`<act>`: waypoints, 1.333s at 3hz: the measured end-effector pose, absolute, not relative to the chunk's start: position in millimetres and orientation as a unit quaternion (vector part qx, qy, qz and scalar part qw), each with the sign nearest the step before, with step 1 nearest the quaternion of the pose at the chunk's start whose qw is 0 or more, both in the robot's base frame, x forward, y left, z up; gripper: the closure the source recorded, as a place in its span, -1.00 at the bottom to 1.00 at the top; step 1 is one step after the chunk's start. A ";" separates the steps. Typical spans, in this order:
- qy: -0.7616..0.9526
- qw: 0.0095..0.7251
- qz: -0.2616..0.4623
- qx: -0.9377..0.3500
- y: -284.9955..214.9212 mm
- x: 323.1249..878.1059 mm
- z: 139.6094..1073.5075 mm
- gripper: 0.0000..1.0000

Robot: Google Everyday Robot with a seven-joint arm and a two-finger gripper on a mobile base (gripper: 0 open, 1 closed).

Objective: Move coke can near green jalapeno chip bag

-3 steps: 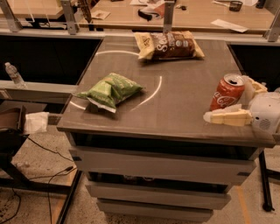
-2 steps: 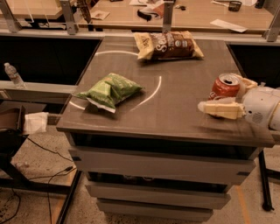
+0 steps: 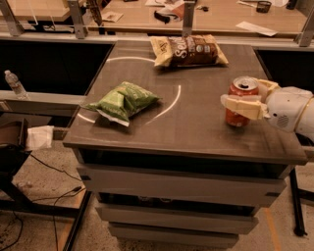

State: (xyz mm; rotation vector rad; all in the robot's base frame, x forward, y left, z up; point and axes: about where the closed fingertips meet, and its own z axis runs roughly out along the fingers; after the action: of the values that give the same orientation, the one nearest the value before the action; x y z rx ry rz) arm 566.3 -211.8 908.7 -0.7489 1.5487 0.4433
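The coke can (image 3: 239,113), red with a silver top, stands upright on the right side of the grey table (image 3: 186,132). My gripper (image 3: 240,94) comes in from the right edge and is closing on the coke can, one cream finger (image 3: 243,105) across its front and the other behind it. The green jalapeno chip bag (image 3: 122,100) lies on the left part of the table, well apart from the can, with bare tabletop between them.
A larger brown-and-tan chip bag (image 3: 189,50) lies at the table's back edge. A wooden desk (image 3: 221,14) with papers runs behind. A water bottle (image 3: 14,84) and a white cloth (image 3: 41,137) sit on a low shelf to the left. Cables lie on the floor.
My gripper has moved left over the table, closer to the green chip bag. The chip bags have not moved.
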 end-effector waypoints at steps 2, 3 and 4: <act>0.668 0.639 0.215 -0.316 -202.1 567.8 920.8 1.00; 0.668 0.639 0.215 -0.316 -202.0 567.8 920.8 1.00; 0.655 0.648 0.214 -0.325 -185.7 589.0 922.4 1.00</act>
State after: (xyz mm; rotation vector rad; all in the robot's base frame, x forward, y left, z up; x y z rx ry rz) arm 589.0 -185.7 922.4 -0.7382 1.4891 0.4862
